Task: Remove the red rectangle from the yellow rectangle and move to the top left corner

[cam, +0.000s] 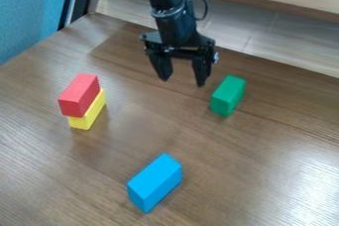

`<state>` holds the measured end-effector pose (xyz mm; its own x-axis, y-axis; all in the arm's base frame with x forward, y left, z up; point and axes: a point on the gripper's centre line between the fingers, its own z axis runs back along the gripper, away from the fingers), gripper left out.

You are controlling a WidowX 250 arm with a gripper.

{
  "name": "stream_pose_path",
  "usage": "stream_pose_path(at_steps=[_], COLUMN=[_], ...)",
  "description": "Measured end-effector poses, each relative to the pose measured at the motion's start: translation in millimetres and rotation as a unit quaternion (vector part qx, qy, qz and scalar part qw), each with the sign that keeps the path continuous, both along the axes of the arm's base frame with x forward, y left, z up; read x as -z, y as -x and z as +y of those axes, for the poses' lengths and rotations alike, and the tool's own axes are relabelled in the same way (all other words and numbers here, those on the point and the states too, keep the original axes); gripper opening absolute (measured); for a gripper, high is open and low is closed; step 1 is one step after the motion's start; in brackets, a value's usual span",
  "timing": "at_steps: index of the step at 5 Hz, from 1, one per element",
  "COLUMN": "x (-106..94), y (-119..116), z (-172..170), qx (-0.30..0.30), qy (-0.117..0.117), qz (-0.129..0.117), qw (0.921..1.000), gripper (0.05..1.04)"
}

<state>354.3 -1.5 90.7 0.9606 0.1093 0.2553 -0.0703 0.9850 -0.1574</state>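
The black gripper (183,80) hangs over the upper middle of the table, its two fingers spread apart with nothing between them. Down and to the left of it, the red rectangle (79,94) lies on top of the yellow rectangle (88,114), near the left side of the table. The yellow block shows below and along the right side of the red one. A gap of table separates the gripper from both blocks.
A green block (228,95) stands just right of and below the gripper. Toward the lower middle is a blue block (154,183). The wooden table (265,170) ends at a pale ledge along the top, with a blue wall panel (29,12) at upper left.
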Motion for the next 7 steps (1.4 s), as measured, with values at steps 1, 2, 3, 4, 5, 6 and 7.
stream_pose_path(at_steps=[1, 2, 3, 4, 5, 6, 7], x=[-15.4, -24.1, -30.0, -31.6, -31.2, -30.4, -26.4], y=[8.1, 17.5, 29.2, 38.0, 44.3, 48.2, 54.5], z=[2.5, 7.8, 22.8, 37.6, 47.8, 61.0, 74.0], qx=[-0.005, -0.013, -0.034, -0.051, -0.064, -0.077, -0.089], qy=[0.001, 0.004, -0.010, -0.016, -0.022, -0.028, -0.032], qz=[-0.019, -0.023, -0.017, -0.013, -0.008, -0.004, 0.004], qw=[0.9998, 0.9996, 0.9992, 0.9985, 0.9977, 0.9966, 0.9955], gripper=[1.001, 1.001, 1.001, 1.001, 1.001, 1.001, 1.001])
